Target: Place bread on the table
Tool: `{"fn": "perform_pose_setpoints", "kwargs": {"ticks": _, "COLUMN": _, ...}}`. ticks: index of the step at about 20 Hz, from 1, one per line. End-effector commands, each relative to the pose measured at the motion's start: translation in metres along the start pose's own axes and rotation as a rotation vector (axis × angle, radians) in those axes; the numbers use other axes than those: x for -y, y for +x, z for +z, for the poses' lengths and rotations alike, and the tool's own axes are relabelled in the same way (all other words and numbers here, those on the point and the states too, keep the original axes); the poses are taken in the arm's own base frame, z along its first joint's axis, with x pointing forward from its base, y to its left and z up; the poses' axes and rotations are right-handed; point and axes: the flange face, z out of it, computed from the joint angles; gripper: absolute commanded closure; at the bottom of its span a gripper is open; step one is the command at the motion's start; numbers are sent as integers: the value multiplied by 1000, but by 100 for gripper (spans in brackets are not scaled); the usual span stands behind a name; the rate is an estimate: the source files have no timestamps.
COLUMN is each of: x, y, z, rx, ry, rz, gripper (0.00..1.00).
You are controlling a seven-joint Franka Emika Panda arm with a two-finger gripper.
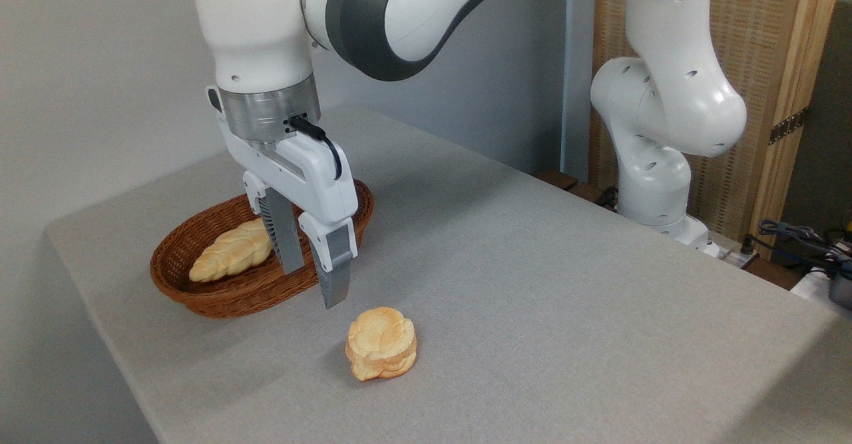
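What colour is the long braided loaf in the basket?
Pale golden-yellow, per the fixed camera: the bread lies in the brown wicker basket.

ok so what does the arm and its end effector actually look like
The arm is glossy white with rounded segments, small dark screw holes and dark grey bands at the joints. A brushed metal ring sits above the white end effector, and a short black cable loops along its side. Its two fingers are flat, grey and ribbed.

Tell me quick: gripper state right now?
Gripper: open, holding nothing, above the table in front of the basket; braided bread lies in the basket.
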Motion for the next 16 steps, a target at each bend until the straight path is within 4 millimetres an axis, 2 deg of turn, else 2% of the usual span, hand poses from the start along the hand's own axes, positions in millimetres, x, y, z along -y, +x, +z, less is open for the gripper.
{"fn": "perform_pose_setpoints", "kwargs": {"ticks": 1, "x": 1, "y": -2, "z": -4, "rx": -8, "ry": 8, "rz": -2, "gripper": 0}}
{"fn": "perform_pose_setpoints", "kwargs": {"ticks": 16, "x": 5, "y": -6, "z": -11, "rx": -16, "ry": 15, "rz": -17, "gripper": 0}}
